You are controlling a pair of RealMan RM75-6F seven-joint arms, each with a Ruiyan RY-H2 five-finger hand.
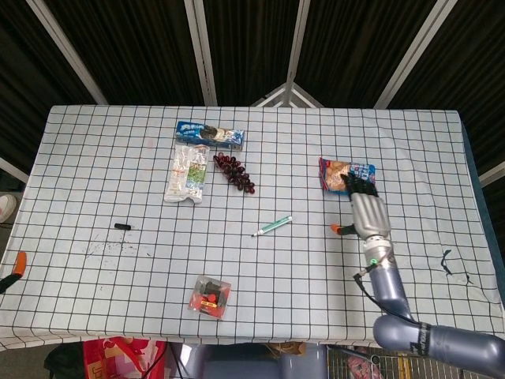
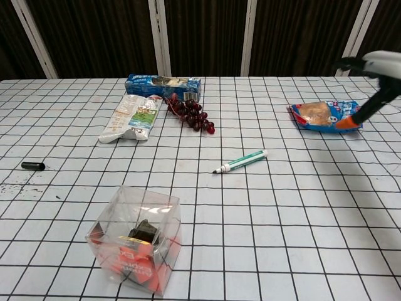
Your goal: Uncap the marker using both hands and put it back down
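Right robot hand (image 1: 368, 215) hovers empty with fingers spread; left robot hand's (image 1: 12, 268) state unclear.

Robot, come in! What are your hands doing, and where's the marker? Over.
Right hand open, empty, near the snack packet. Left hand barely in view at table edge. Marker uncapped, lying mid-table; cap apart, far left. Nothing in the way.

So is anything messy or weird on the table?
A little. The marker lies uncapped with its tip bare, and its black cap sits far off near the table's left edge. Dark specks dot the cloth by the cap. Nothing looks spilled or broken otherwise.
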